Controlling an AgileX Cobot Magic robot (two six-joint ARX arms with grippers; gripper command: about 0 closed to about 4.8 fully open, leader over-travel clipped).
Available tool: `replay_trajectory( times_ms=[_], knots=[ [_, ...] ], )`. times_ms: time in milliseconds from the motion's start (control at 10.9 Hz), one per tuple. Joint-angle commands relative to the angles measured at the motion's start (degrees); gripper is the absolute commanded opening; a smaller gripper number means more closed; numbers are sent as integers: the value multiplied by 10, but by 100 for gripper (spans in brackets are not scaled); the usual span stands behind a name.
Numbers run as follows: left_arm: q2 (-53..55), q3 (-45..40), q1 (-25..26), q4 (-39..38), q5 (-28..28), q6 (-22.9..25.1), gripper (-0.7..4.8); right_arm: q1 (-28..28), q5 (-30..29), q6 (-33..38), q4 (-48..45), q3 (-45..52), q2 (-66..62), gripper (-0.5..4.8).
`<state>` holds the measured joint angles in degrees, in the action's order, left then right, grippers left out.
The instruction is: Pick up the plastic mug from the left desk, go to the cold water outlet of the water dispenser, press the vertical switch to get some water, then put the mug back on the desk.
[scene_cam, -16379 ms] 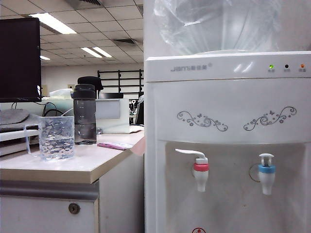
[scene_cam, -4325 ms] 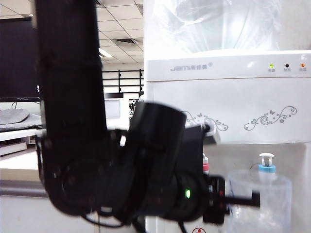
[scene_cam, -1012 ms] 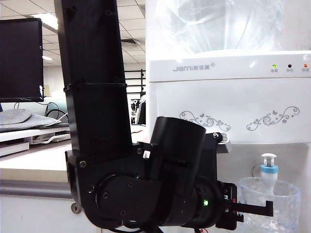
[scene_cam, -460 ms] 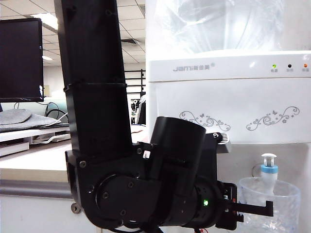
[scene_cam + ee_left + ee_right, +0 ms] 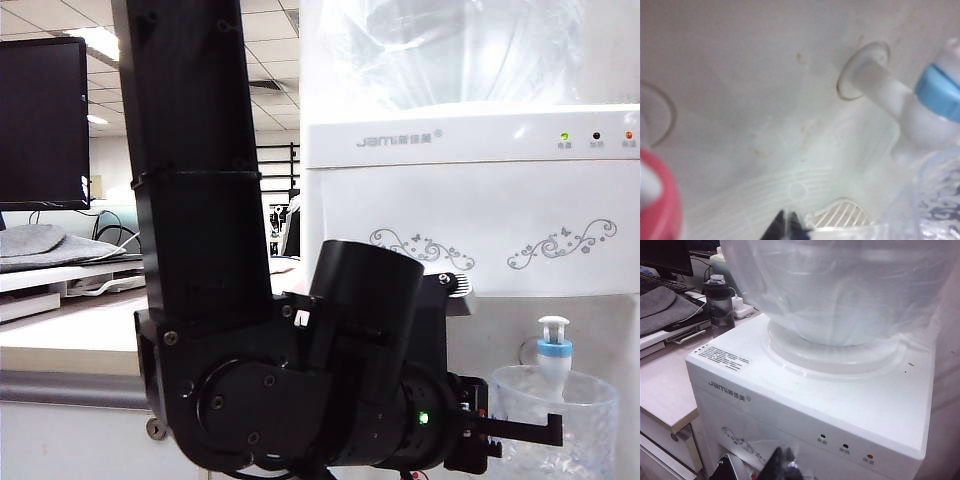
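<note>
In the exterior view the plastic mug (image 5: pixel 585 415) hangs directly under the cold water outlet (image 5: pixel 553 352), the blue-collared tap of the water dispenser (image 5: pixel 470 200). The short vertical switch (image 5: pixel 552 325) stands above that collar. My left gripper (image 5: pixel 535 430) is shut on the mug's thin clear handle. The left wrist view shows the left gripper (image 5: pixel 786 226), the mug's rim (image 5: pixel 940 195) and the blue-collared cold water outlet (image 5: pixel 940 95) close above it. My right gripper (image 5: pixel 782 462) is shut and empty, above the front of the water dispenser (image 5: pixel 840 400). The left desk (image 5: pixel 70 345) lies to the left.
The red-collared tap (image 5: pixel 657 200) sits beside the drip grille (image 5: pixel 840 215). A clear jug (image 5: pixel 840 285) tops the dispenser. A smoky bottle (image 5: pixel 719 302) and a grey cloth (image 5: pixel 662 307) are on the desk. A dark monitor (image 5: pixel 40 120) stands behind. My black left arm (image 5: pixel 200 200) fills the foreground.
Nothing has moved over the last second. Much earlier the mug stood on the desk; now it is held under the blue-collared tap.
</note>
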<state>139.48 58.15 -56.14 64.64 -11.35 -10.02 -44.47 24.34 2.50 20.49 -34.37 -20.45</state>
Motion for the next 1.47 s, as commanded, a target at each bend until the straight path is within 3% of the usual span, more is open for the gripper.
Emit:
replay_trajectory(
  times_ms=[92,460,828,1472],
  knots=[
    [2,8,3,-28,26,-11,-6,0,2,0,-4,-2,0,-1],
    [2,8,-3,-5,-5,40,-6,0,1,0,7,-2,0,-1],
    [2,8,-25,16,-79,35,-6,0,1,0,6,-2,0,-1],
    [2,8,-67,-7,-161,1,-6,0,0,0,0,-2,0,-1]
  ],
)
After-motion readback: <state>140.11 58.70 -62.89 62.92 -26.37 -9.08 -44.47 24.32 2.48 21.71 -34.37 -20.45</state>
